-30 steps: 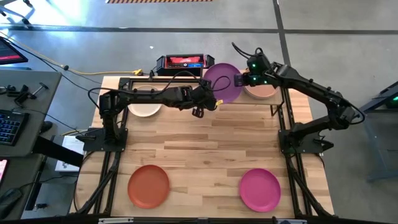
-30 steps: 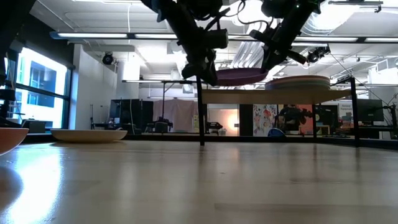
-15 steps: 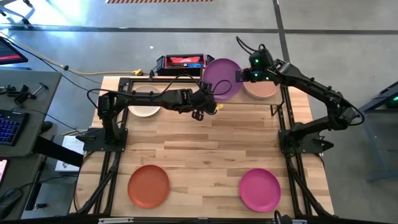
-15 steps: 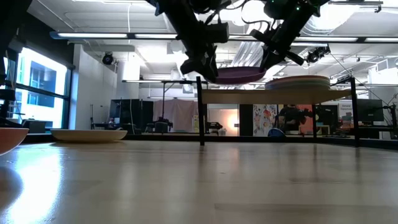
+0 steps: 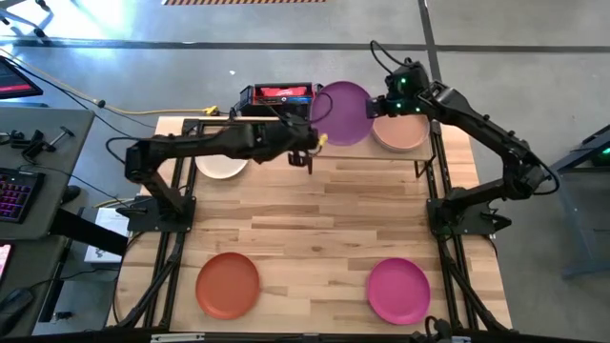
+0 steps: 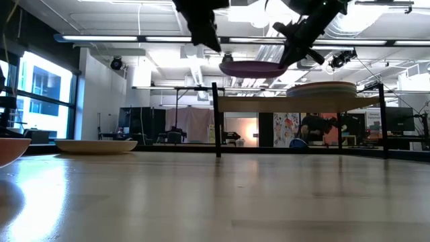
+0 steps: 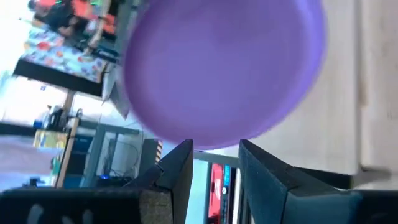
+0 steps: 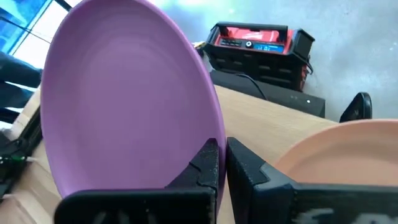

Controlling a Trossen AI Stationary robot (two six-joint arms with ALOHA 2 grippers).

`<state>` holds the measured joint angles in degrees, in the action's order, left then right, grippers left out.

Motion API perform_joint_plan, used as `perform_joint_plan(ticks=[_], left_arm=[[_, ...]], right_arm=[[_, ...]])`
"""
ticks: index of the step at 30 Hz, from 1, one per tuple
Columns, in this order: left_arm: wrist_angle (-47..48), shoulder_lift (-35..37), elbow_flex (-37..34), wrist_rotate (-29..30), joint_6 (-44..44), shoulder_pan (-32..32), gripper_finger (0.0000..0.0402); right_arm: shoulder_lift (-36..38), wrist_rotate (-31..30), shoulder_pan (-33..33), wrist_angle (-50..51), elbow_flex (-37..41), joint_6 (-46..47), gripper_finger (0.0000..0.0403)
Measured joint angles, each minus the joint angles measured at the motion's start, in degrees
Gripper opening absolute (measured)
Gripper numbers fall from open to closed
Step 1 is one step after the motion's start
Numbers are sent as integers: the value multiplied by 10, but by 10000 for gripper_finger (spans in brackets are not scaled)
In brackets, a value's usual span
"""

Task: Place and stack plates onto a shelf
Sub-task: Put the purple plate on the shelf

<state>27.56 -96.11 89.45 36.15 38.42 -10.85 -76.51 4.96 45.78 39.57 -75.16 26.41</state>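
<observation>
My right gripper [image 8: 222, 163] is shut on the purple plate [image 5: 343, 112], which hangs in the air over the left half of the shelf [image 6: 295, 103]. The shelf is a light board on thin black legs at the table's far edge. A peach-pink plate [image 5: 400, 135] tops a short stack [image 6: 322, 87] on the shelf's right half. My left gripper [image 7: 214, 163] is open just off the purple plate's near-left rim and touches nothing. The cream plate [image 5: 221, 164], the rust orange plate [image 5: 228, 284] and the magenta plate [image 5: 398, 290] lie flat on the table. My right gripper pinches the purple plate's rim [image 8: 219, 138] on its right side between the two fingers. The fingers come from the table's right, slanting down. The plate [image 6: 254, 67] is lifted clear above the shelf board and sits nearly level.
A black and red box [image 5: 278, 96] stands behind the table's far edge, left of the shelf. The shelf's black legs [image 6: 216, 124] rise from the tabletop. Both arm bases [image 5: 157, 214] stand at the table's sides, and the bare wood [image 5: 315, 229] lies between them.
The purple plate has risen and moved toward the far edge, carried by my right gripper. My left gripper has risen and stayed close by the plate's left rim.
</observation>
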Motion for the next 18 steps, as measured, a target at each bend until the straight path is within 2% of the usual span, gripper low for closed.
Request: perform_joint_plan(ticks=[9,18], left_arm=[[0,67,0,26,-54,-12,120],[6,88,0,34,-79,-19,120]], right_arm=[[-14,7,-2,21,0,-10,0],[-62,-5,-24,18,1,-8,0]])
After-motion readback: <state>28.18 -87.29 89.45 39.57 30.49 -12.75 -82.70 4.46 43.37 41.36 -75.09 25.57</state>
